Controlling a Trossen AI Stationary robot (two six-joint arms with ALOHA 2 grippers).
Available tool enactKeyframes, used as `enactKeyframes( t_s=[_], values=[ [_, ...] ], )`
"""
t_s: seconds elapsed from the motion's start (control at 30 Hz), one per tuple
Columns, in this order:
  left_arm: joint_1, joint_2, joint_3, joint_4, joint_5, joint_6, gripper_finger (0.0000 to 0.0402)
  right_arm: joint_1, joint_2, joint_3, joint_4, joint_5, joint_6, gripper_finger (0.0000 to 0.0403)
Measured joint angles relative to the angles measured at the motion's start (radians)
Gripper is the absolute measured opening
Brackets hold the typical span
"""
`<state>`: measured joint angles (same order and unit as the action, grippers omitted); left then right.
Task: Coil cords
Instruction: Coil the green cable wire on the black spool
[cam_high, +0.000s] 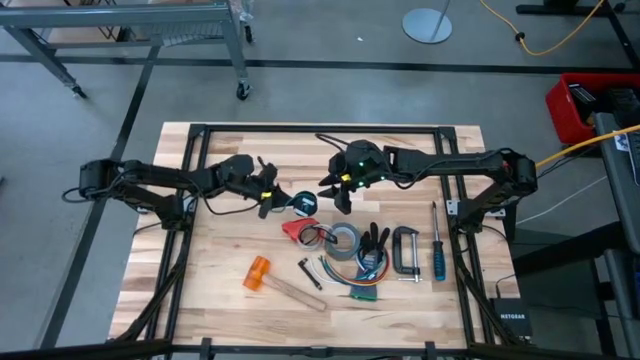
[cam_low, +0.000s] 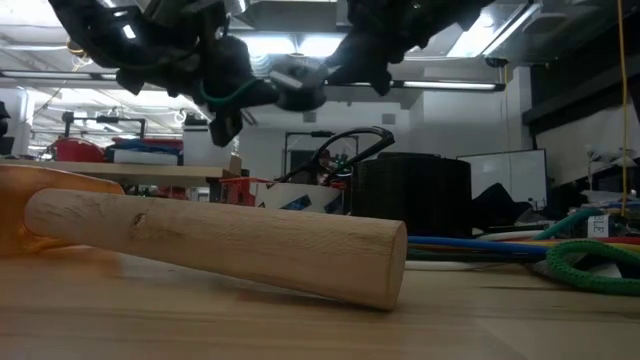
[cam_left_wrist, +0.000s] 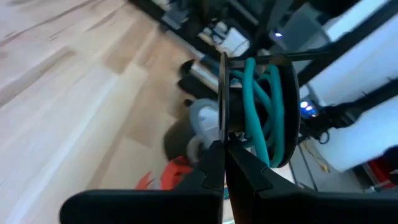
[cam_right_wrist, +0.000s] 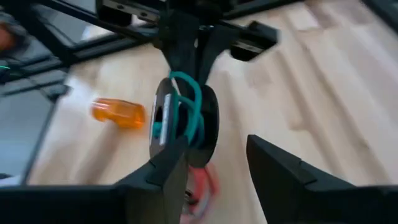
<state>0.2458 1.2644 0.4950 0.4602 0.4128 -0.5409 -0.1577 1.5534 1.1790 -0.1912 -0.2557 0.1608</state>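
**Left wrist view: cord mostly wound on its spool**

The left end effector (cam_left_wrist: 224, 158) was clenched on the spool's (cam_left_wrist: 258, 112) thin flange, teal cord (cam_left_wrist: 268, 102) looped around its core. Just beside the spool, the right end effector (cam_right_wrist: 217, 165) stood released, fingers apart. Winding looked largely done; setting it on the tabletop (cam_high: 230, 250) remained.

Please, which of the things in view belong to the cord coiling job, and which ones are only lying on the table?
Belong to the job: thin teal cord wound on small black reel; left end effector, shut on the reel; right end effector, open beside it.

Just lying about: orange-headed wooden-handled mallet; grey tape roll; black metal C-clamp; blue-handled screwdriver; multi-coloured wire bundle.
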Motion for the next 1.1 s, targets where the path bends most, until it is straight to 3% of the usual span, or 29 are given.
enactKeyframes(
  t_s=[0.17, 0.67, 1.1],
  values=[
    [-0.009, 0.0, 0.0, 0.01, 0.002, 0.046, 0.0, 0.0, 0.037, 0.0, 0.03, -0.1, 0.019, 0.0167],
    [-0.037, 0.0, 0.0, 0.058, -0.001, 0.205, 0.0, 0.0, 0.039, 0.0, 0.026, -0.124, 0.018, 0.0167],
    [-0.037, 0.0, 0.0, 0.129, -0.001, 0.232, 0.0, 0.0, 0.039, 0.0, 0.043, -0.166, 0.017, 0.0167]
  ],
)
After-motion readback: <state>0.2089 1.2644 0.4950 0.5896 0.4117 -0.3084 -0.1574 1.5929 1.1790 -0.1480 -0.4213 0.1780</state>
